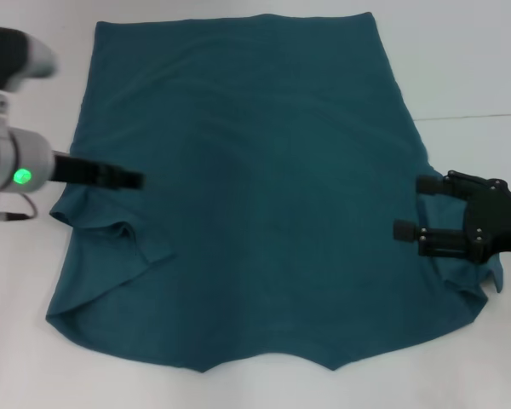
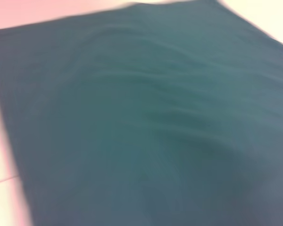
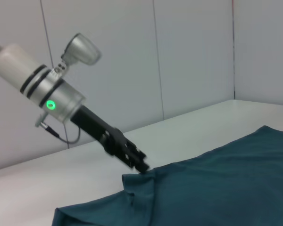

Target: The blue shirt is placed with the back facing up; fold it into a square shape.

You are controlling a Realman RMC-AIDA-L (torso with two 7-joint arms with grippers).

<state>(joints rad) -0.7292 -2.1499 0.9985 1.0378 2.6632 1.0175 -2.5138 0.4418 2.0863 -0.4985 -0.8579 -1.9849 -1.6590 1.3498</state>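
Across the white table (image 1: pixel 460 68) lies the blue shirt (image 1: pixel 264 196), spread flat and plain side up, no lettering showing from where I'm standing. It covers most of the work area. Mostly smooth, some soft ripples through the middle, and the near hem dips into a shallow notch.

Left gripper (image 1: pixel 128 180) is in the air over the shirt's left side, right where the sleeve (image 1: pixel 102 226) is. From across the table (image 3: pixel 85 179) you can see the left gripper (image 3: pixel 140 165) has its tip well above the cloth, and the sleeve (image 3: pixel 141 186) is bunched and folded up there. Looks partly open by the fabric, the fingers moving apart.

Right gripper (image 1: pixel 413 206) is at the opposite side, over the right edge near that sleeve. Its two black fingers (image 1: pixel 430 184) are spread apart with a clear gap, nothing held between them.

The left wrist camera just shows a big stretch of the shirt (image 2: pixel 146 122) with a strip of table (image 2: pixel 4 188) at the side.
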